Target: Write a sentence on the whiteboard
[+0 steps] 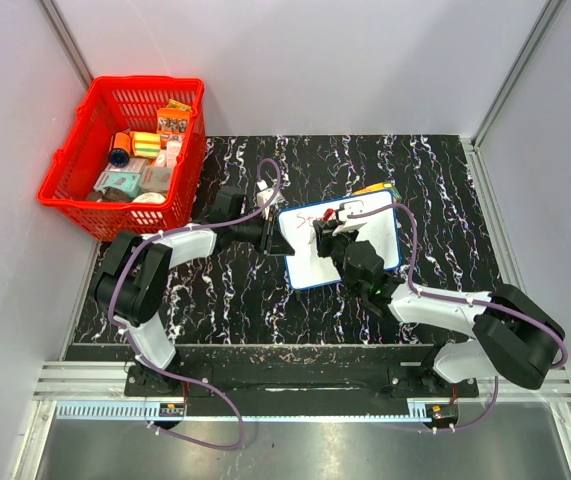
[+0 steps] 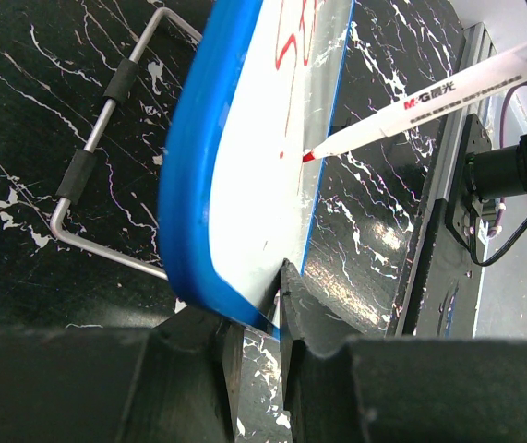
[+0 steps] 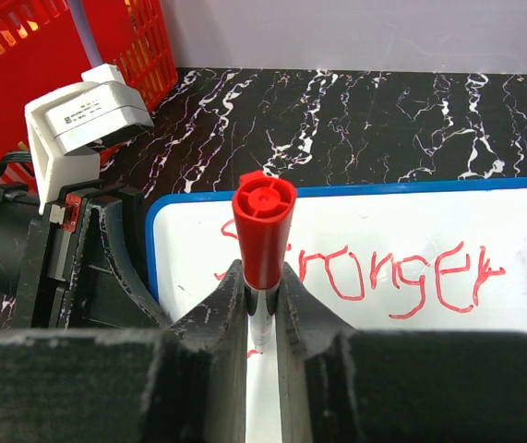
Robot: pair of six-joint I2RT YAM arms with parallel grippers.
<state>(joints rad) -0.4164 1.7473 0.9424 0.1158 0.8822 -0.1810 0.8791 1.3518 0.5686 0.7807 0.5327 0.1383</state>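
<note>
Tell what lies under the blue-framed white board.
Past the far corner of the whiteboard a yellowish flat thing peeks out; a bent wire bracket shows behind. The rest is covered.

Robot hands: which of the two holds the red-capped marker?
The right hand, shut on the marker over the whiteboard; the left hand instead pinches the whiteboard's blue edge.

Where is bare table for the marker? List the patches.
Free: the table right of the whiteboard up to the wall, and the near strip in front of it. Crowded: the board, left gripper clamping its edge, right gripper holding the marker over it.
</note>
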